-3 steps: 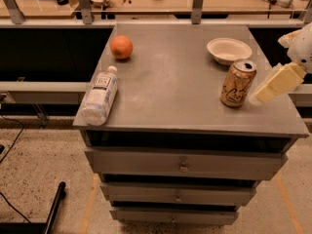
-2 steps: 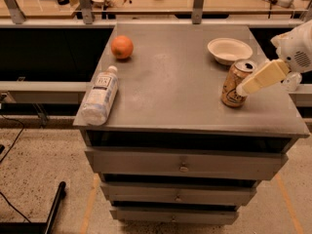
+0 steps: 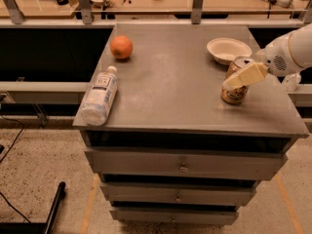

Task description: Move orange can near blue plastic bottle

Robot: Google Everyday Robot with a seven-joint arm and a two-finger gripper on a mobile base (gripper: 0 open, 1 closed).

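Gripper (image 3: 240,77) at orange can (image 3: 233,94) on right, can't tell if clamped; whole move left to blue plastic bottle (image 3: 99,97) not yet done.

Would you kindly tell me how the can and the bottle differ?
The can stands upright; the bottle lies on its side. The can is golden-orange metal; the bottle is clear plastic with a white cap. The can sits at the right with the end effector at it; the bottle lies at the left front edge, untouched. Both rest on the grey table.
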